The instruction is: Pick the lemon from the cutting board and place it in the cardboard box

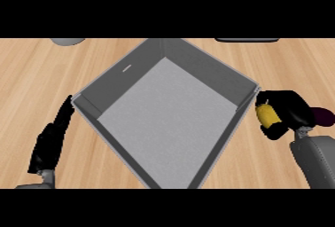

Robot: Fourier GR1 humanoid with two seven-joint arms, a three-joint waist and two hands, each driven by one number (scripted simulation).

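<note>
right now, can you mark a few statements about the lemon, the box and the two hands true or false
1. The lemon lies inside the box. False: it is outside, by the box's right corner.
2. The right hand is curled round the lemon. True.
3. The left hand holds something. False: its fingers are straight and hold nothing, beside the box's left corner.
4. The box stands on a wooden counter. True.
</note>
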